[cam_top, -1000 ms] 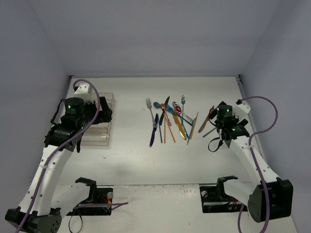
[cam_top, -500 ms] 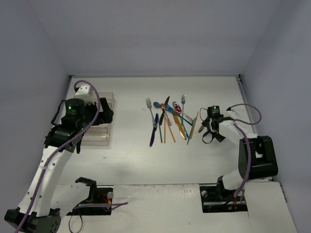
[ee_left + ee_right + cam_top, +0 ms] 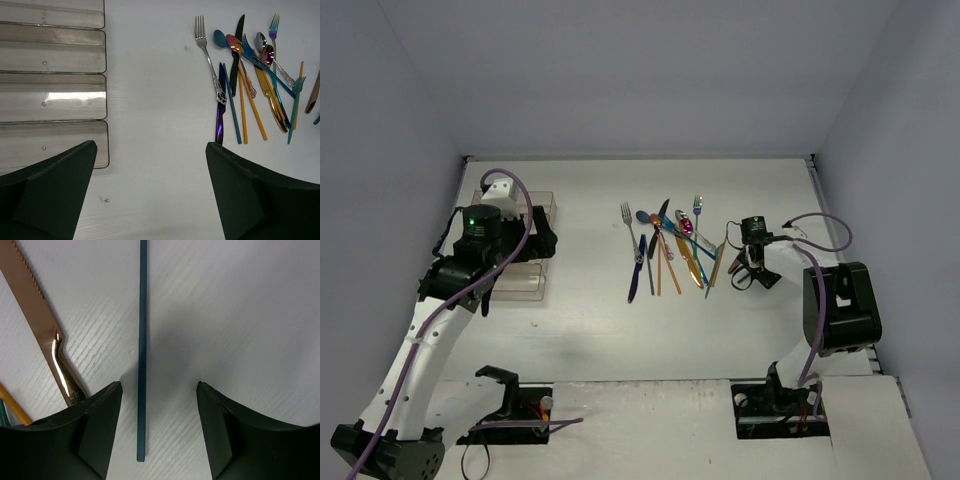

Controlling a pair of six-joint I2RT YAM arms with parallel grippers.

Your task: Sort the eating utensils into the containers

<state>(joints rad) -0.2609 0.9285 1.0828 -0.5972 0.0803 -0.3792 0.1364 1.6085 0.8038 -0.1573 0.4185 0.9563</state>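
Note:
The eating utensils point(image 3: 668, 245) lie in a loose pile at the table's middle: a silver fork point(image 3: 207, 60), a black knife point(image 3: 236, 55), gold chopsticks point(image 3: 250, 107), blue and pink pieces. The clear four-compartment tray point(image 3: 525, 285) lies at the left, empty in the left wrist view point(image 3: 50, 95). My left gripper point(image 3: 150, 190) is open and empty, above the table beside the tray's right edge. My right gripper point(image 3: 159, 390) is open, low over the table, its fingers either side of a blue chopstick point(image 3: 142, 340). A copper knife point(image 3: 40, 325) lies just left of it.
The enclosure's walls close off the table at the back and both sides. My left arm point(image 3: 470, 250) hides part of the tray in the top view. A gold chopstick end point(image 3: 12, 410) lies near my right gripper's left finger.
My right arm has swung left and its gripper has come down at the pile's right edge, over the blue chopstick. My left arm has shifted only slightly.

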